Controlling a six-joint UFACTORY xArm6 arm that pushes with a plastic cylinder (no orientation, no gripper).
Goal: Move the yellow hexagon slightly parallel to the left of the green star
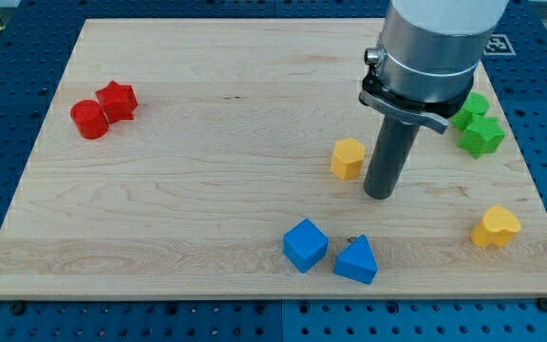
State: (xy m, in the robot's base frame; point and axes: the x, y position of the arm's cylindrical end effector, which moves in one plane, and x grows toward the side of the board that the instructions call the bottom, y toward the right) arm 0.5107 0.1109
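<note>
The step in hand looks like the approach to the push. My tip [381, 193] is resting on the bench [207, 190] just beside the yellow hexagon [348, 158], at about the hexagon's four o'clock, with a narrow gap showing between them; whether they are touching I cannot tell for sure, but they are appearing apart.

The hexagon is sitting right of the bench's middle. The green star [482, 136] is lying near the view's right edge, at roughly the hexagon's three o'clock and a little higher, with a second green block [471, 106] touching it at its eleven o'clock, partly hidden by the arm.

In my judgement the hexagon is already lying to the star's left and nearly level with it, so only a small correction is remaining. The next move is calling for a short, gentle nudge toward twelve or one o'clock, from below the hexagon, to bring it in line with the star without driving it into the green pair.

The arm is hanging upright from the view's top, its grey collar above the dark rod, which is standing straight on the wood. There is no claw here, so nothing is being opened, closed or held; the rod is only pushing.
</note>
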